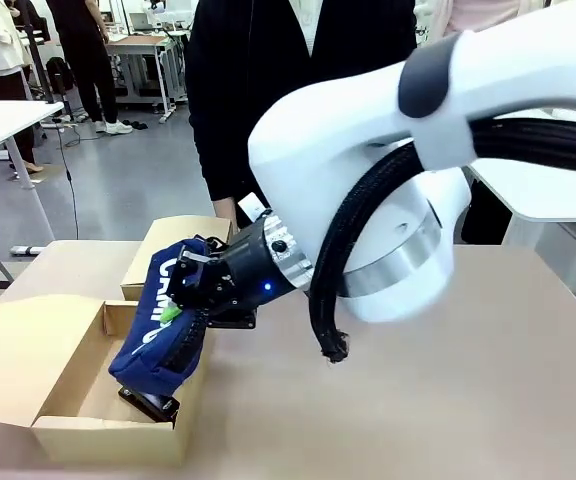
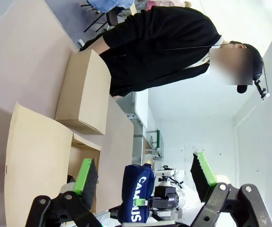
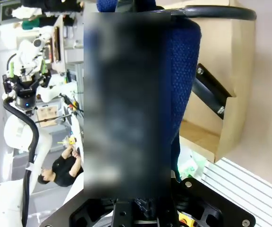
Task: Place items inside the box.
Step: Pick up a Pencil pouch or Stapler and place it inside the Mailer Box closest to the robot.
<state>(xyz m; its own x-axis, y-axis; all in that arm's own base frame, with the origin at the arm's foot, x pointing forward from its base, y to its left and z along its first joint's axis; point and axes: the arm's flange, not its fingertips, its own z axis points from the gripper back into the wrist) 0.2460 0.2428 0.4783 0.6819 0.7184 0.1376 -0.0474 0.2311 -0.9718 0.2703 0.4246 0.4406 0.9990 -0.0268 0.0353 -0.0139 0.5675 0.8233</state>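
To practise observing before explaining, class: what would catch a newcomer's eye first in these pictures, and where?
The big white right arm reaches in from the right of the front view, its right gripper shut on the navy pencil case lettered "CAMPUS", tilted over the open cardboard box at the near left of the table. A black stapler lies inside the box, and a person in black stands at the far side.
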